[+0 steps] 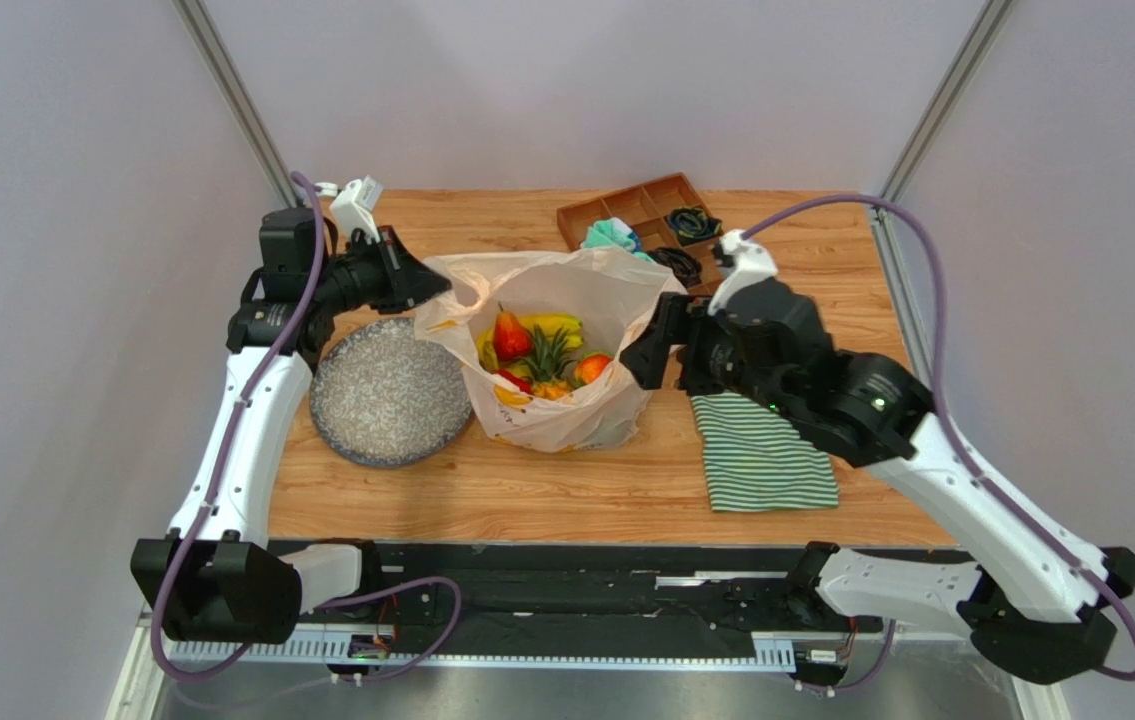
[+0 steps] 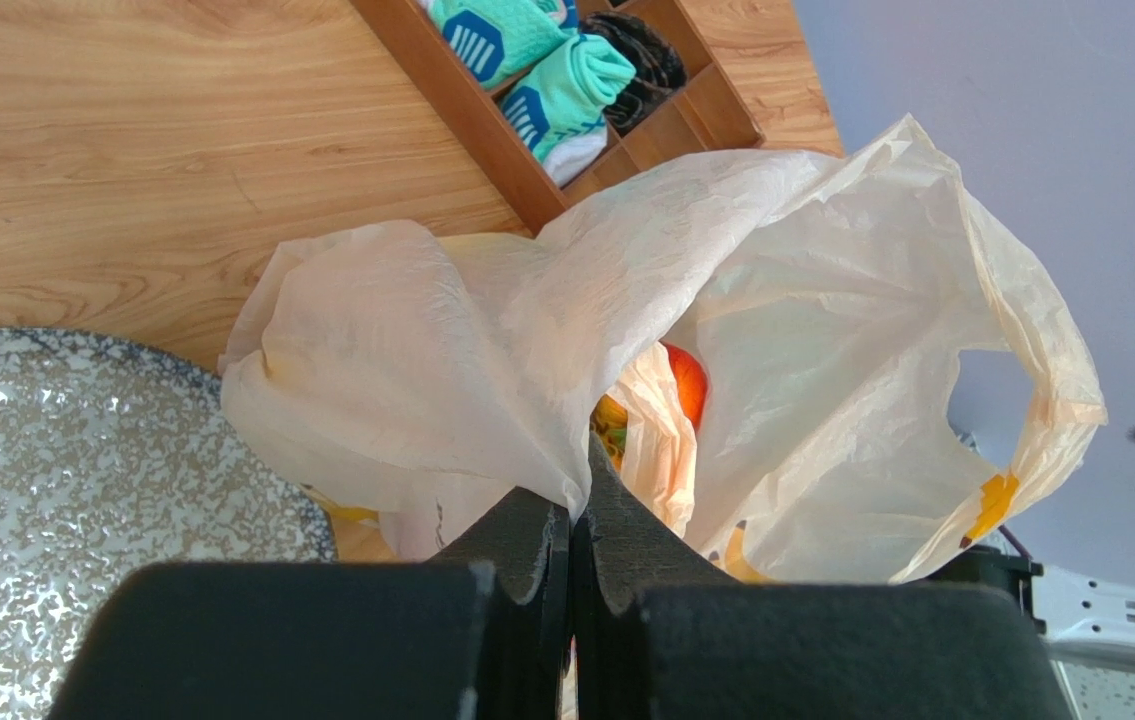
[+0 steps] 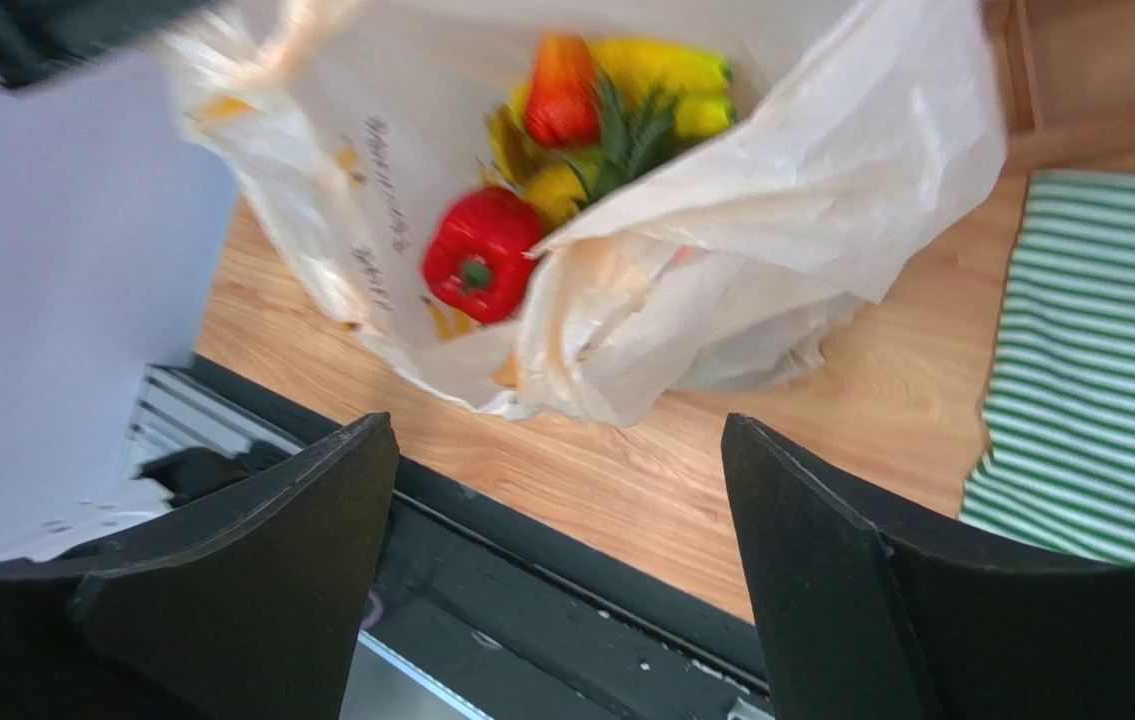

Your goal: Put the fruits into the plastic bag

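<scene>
The plastic bag stands open at the table's middle with the fruits inside: a pineapple, a banana and red ones. My left gripper is shut on the bag's left rim; in the left wrist view its jaws pinch the cream film, and an orange-red fruit shows through the gap. My right gripper hangs open beside the bag's right side. In the right wrist view nothing lies between its fingers, and a red fruit and the banana lie in the bag.
A speckled grey plate lies left of the bag under the left arm. A wooden compartment tray with teal and black cloth bundles sits behind the bag. A green-and-white striped cloth lies under the right arm.
</scene>
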Robot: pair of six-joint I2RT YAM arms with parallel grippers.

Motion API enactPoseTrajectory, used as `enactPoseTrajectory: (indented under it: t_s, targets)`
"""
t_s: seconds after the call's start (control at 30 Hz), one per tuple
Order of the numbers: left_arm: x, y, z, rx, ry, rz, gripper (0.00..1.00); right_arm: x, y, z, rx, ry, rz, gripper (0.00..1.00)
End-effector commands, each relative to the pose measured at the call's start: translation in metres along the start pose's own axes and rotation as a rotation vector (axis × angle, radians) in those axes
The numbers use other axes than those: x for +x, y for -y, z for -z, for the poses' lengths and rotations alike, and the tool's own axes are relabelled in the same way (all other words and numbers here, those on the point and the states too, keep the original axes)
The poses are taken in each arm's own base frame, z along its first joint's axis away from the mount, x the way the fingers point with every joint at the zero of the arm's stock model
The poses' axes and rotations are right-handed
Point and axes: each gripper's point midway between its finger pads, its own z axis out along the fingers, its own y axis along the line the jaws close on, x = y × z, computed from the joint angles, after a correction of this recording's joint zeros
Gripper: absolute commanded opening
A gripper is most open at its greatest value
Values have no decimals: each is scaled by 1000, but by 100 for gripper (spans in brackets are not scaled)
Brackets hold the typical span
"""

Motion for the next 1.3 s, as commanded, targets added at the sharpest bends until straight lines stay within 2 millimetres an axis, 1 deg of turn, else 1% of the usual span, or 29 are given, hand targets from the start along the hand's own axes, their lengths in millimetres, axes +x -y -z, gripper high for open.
enactPoseTrajectory:
  t_s: [0.0, 0.07, 0.13, 0.23, 0.3, 0.33, 0.37, 0.4, 0.43, 0.47, 0.5, 0.53, 0.57, 0.6, 0.63, 0.67, 0.7, 0.77, 0.8, 0.87, 0.9, 0.93, 0.97, 1.0, 1.03, 1.07, 1.17, 1.23, 1.27]
  targets:
    - [-7, 1, -2, 19, 22, -15, 0, 23, 1, -34, 4, -64, -23, 82]
    - [-7, 1, -2, 21, 22, -13, 0, 27, -3, -48, -4, -78, -11, 81]
    - [-7, 1, -2, 21, 22, -15, 0, 31, 1, -62, 21, -100, 11, 80]
    - [-7, 0, -2, 18, 20, -13, 0, 27, 3, -76, 22, -93, 44, 75]
    - [-7, 0, -4, 26, 18, -6, 0, 19, 4, -85, 18, -78, 55, 60]
    - [-8, 1, -5, 29, 18, -3, 0, 9, -1, -84, 3, -59, 63, 49]
    - [-9, -2, -9, 31, 18, 5, 0, 2, -3, -86, -5, -56, 70, 21]
    - [-9, -2, -11, 32, 12, 39, 0, -5, -6, -84, -14, -46, 78, 12]
    - [-19, 3, -10, 40, 22, 46, 0, -14, -9, -81, -17, -31, 98, 3]
    - [-22, 8, -13, 62, 9, 91, 0, -36, -18, -70, -24, 10, 130, 0]
    - [-30, 14, -12, 74, 20, 105, 0, -47, -21, -62, -26, 29, 148, 0]
    - [-48, 27, -7, 97, 52, 100, 0, -60, -27, -53, -36, 55, 159, 0]
    - [-60, 36, -5, 113, 77, 139, 0, -79, -37, -37, -56, 96, 166, 0]
    - [-70, 42, -2, 123, 99, 150, 0, -90, -42, -26, -72, 127, 166, 0]
    - [-84, 53, 3, 144, 132, 146, 0, -97, -46, -17, -86, 149, 165, 0]
    - [-93, 58, 4, 157, 155, 178, 0, -104, -49, -10, -98, 169, 159, 0]
    - [-98, 62, 6, 168, 165, 186, 0, -110, -52, 3, -118, 200, 153, 0]
    - [-103, 65, 6, 183, 169, 217, 0, -114, -53, 12, -132, 231, 141, 0]
    - [-102, 66, 6, 185, 167, 228, 0, -108, -49, 9, -123, 220, 137, 0]
    - [-95, 61, 2, 183, 158, 262, 0, -104, -45, 15, -123, 222, 129, 0]
    - [-87, 55, -1, 175, 143, 284, 0, -96, -41, 11, -115, 199, 121, 0]
    - [-83, 53, -2, 171, 139, 296, 0, -94, -39, 15, -118, 200, 114, 0]
    - [-82, 53, -1, 173, 148, 297, 0, -91, -39, 15, -124, 191, 111, 0]
    - [-76, 48, -3, 162, 142, 307, 0, -88, -37, 16, -122, 187, 107, 0]
    - [-73, 46, -4, 157, 141, 311, 0, -83, -34, 14, -114, 176, 105, 0]
    - [-70, 43, -4, 146, 144, 301, 0, -81, -32, 16, -112, 175, 102, 0]
    - [-52, 30, -10, 122, 104, 285, 0, -67, -21, 10, -82, 143, 98, 0]
    - [-34, 20, -16, 110, 57, 284, 0, -57, -16, 4, -66, 118, 89, 0]
    - [-28, 17, -17, 109, 41, 250, 0, -47, -9, -2, -48, 93, 90, 0]
